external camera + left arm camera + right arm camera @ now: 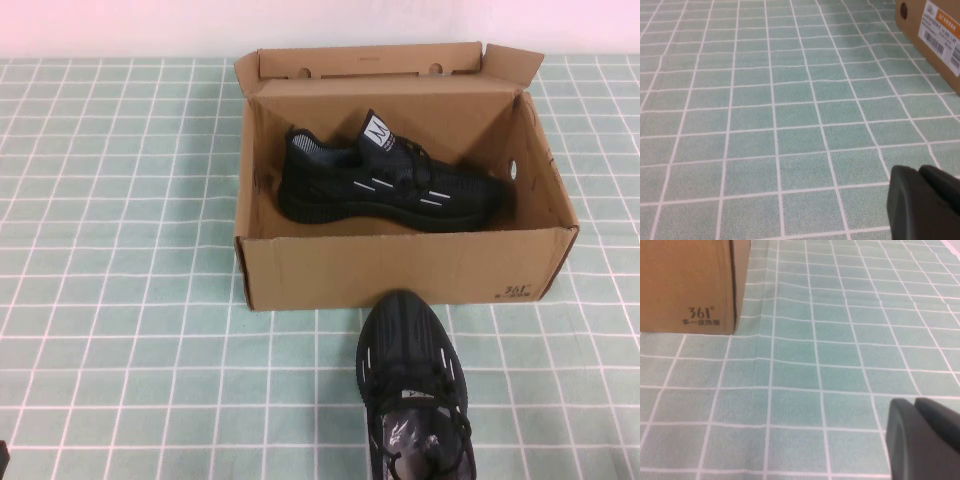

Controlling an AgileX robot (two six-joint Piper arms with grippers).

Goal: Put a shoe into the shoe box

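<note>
- Shoe nearest the robot: a black trainer on the green checked tablecloth, just in front of the box's front wall and a little right of centre, its toe aimed at the box and close to the cardboard, its heel running off the near edge of the high view. White streaks mark its sides and the laces lie loose on top.
- Left gripper: parked low at the near left, over bare cloth, with only a dark tip in its wrist view; its fingers are together, holding nothing. A corner of the box with a barcode label shows far off in that view.
- Right gripper: parked low at the near right over bare cloth, the box's printed corner ahead of it; its fingers are together and empty too.
- Shoe box: brown cardboard, open, lid flap standing up at the back.
- Second shoe: black, inside the box, lying lengthwise with its toe to the right.
- White wall behind the table.
</note>
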